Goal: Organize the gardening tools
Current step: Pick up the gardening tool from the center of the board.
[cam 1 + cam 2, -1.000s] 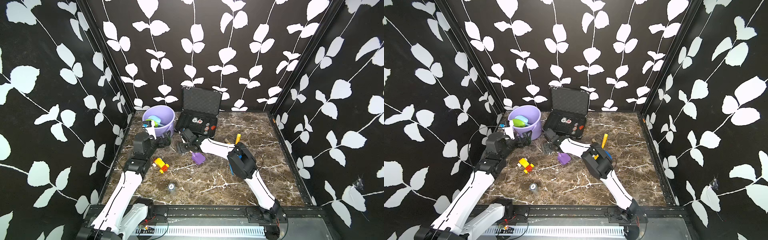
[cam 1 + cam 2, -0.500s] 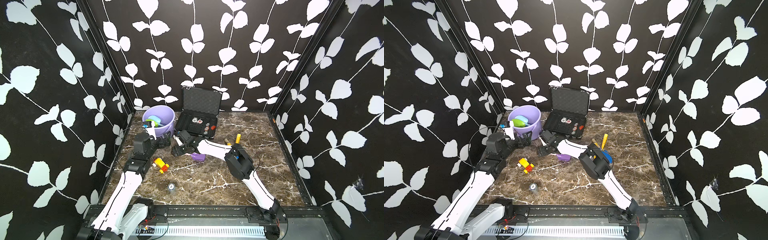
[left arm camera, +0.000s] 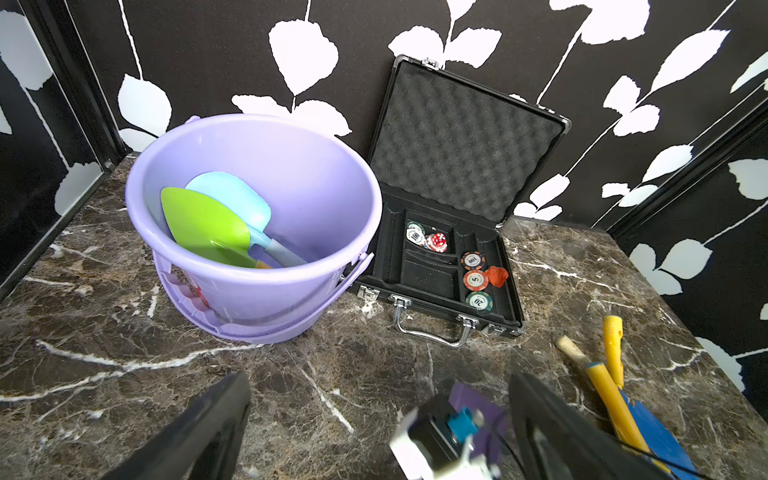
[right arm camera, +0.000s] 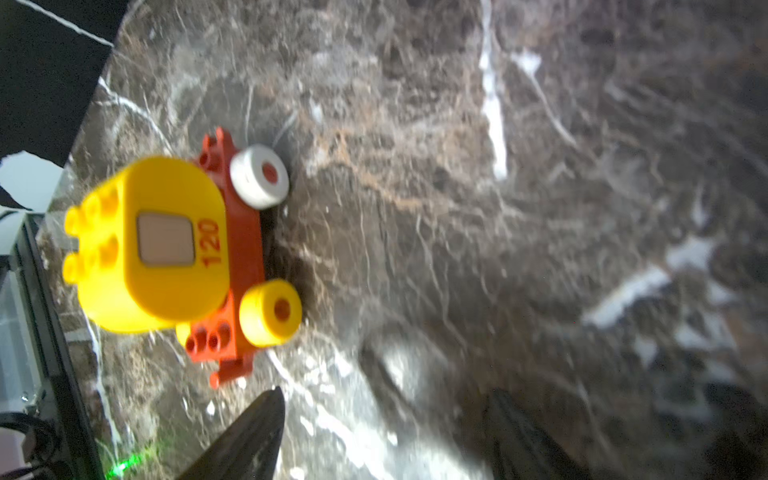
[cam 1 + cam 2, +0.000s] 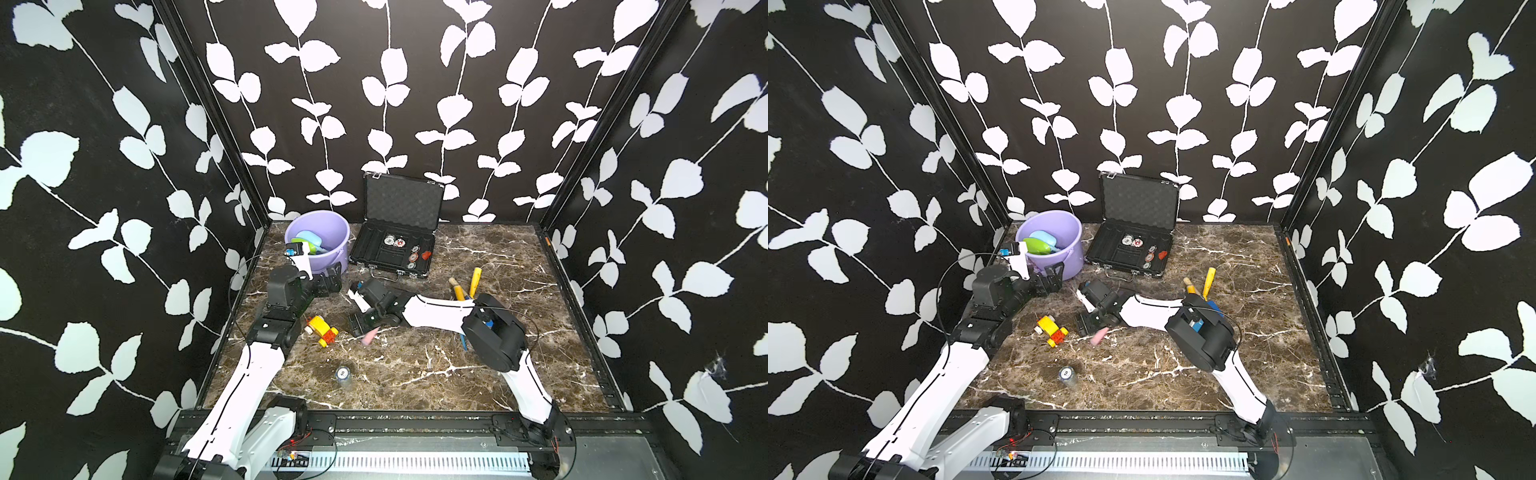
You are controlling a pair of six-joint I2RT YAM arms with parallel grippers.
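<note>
A green trowel (image 3: 208,226) and a light-blue scoop (image 3: 232,199) lie inside the purple bucket (image 5: 332,226) at the back left. My left gripper (image 5: 331,281) (image 3: 380,378) hovers open in front of the bucket, holding nothing. My right gripper (image 5: 358,325) (image 4: 386,392) points down at the floor beside the toy vehicle, jaws apart with only marble between them. The purple scoop (image 3: 471,397) lies mostly hidden under that wrist; its pink handle (image 5: 368,338) (image 5: 1099,336) pokes out, blurred. Two yellow-handled tools (image 5: 475,281) (image 3: 600,376) with blue heads (image 3: 652,428) lie to the right, partly under the right arm.
A yellow-and-red toy vehicle (image 5: 322,329) (image 4: 166,245) stands just left of the right gripper. An open black case (image 5: 399,203) of round chips sits at the back, next to the bucket. A small round chip stack (image 5: 341,374) stands nearer the front edge.
My right gripper swung left and forward over the purple scoop toward the toy vehicle, its jaws narrowing a little. The scoop went from plain view to mostly hidden. The left arm stayed put.
</note>
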